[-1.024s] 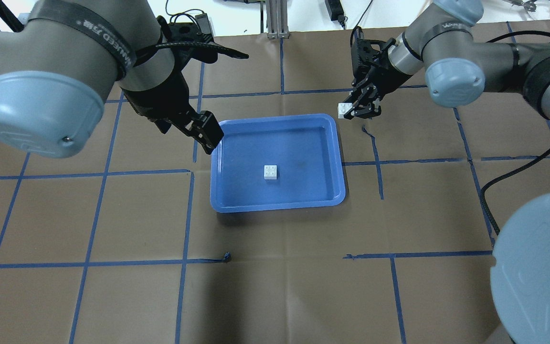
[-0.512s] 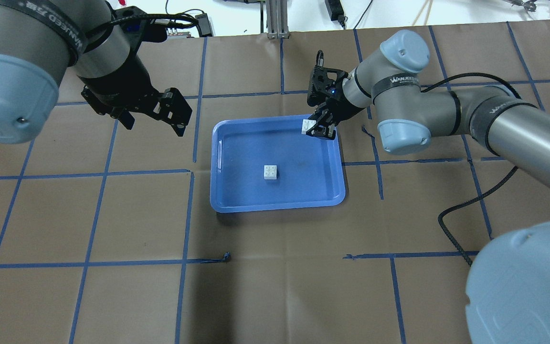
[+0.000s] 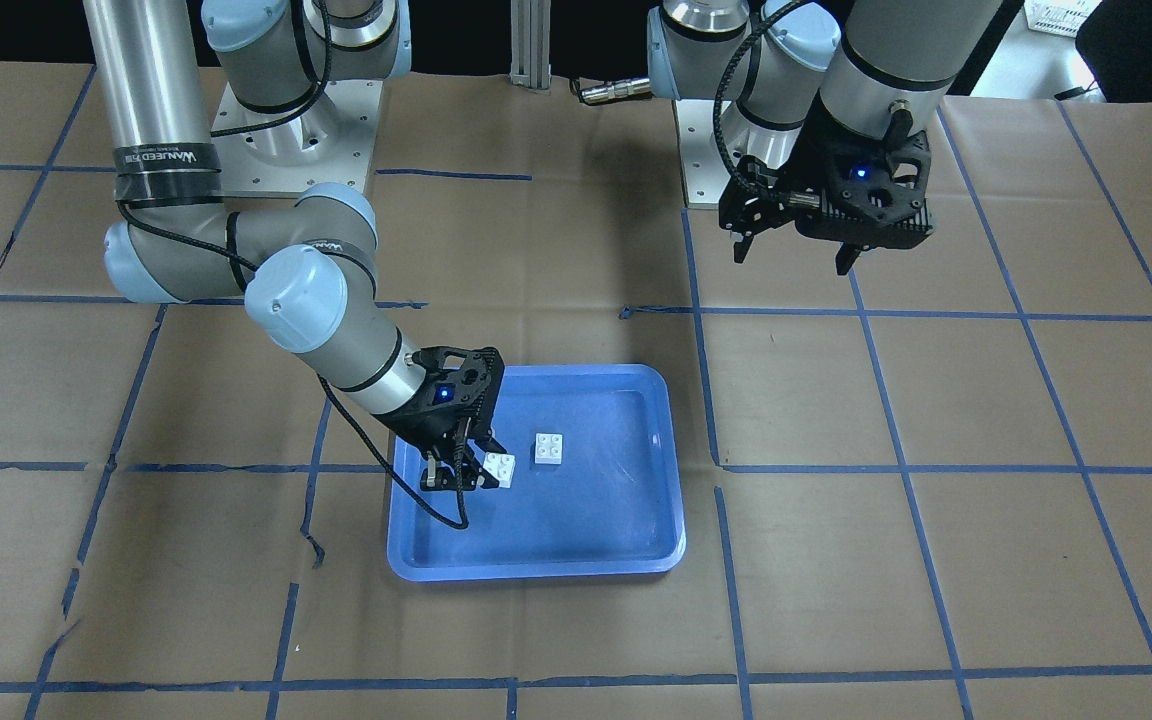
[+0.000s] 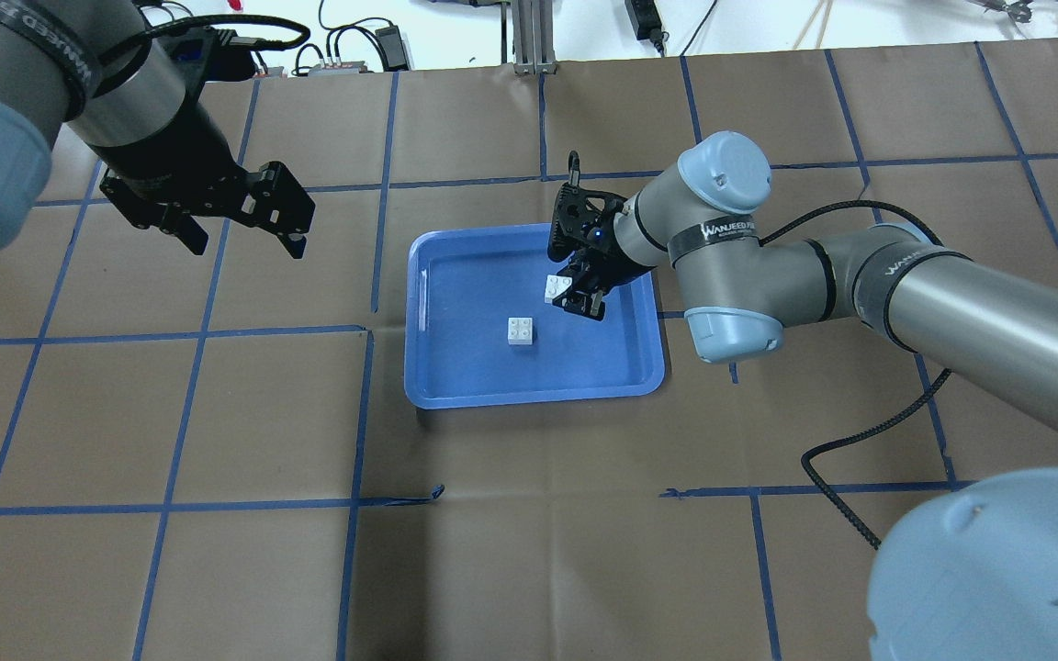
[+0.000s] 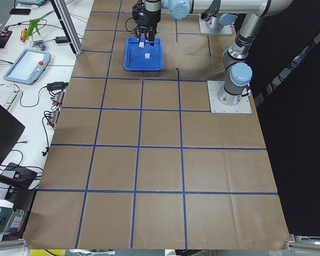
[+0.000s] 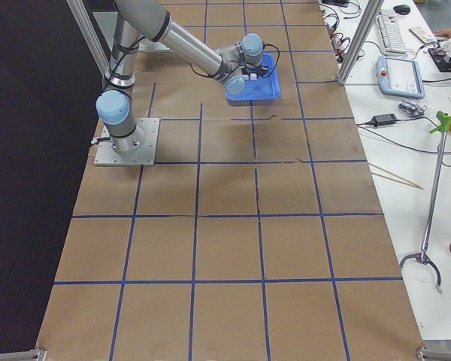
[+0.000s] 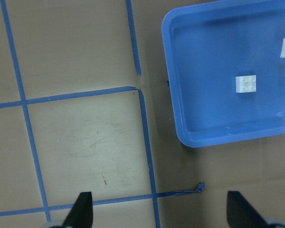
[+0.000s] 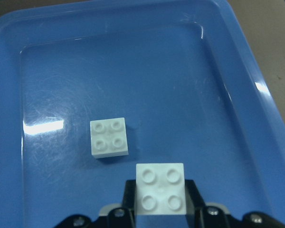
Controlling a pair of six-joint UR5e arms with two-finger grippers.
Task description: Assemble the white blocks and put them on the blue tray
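On the brown paper-covered table (image 4: 217,413), the blue tray (image 4: 455,367) sits mid-table. Left gripper (image 4: 246,240) hangs over bare table, well apart from the tray, fingers (image 7: 83,209) spread wide, holding nothing. Right gripper (image 4: 575,301) is over the tray interior, fingers (image 8: 192,192) clamped on the sides of the held white block (image 8: 160,189), studs up; can't tell if it touches the tray floor. The loose white block (image 8: 109,137) lies flat near tray centre, studs up, just beside the held one, not touching, outside the fingers.
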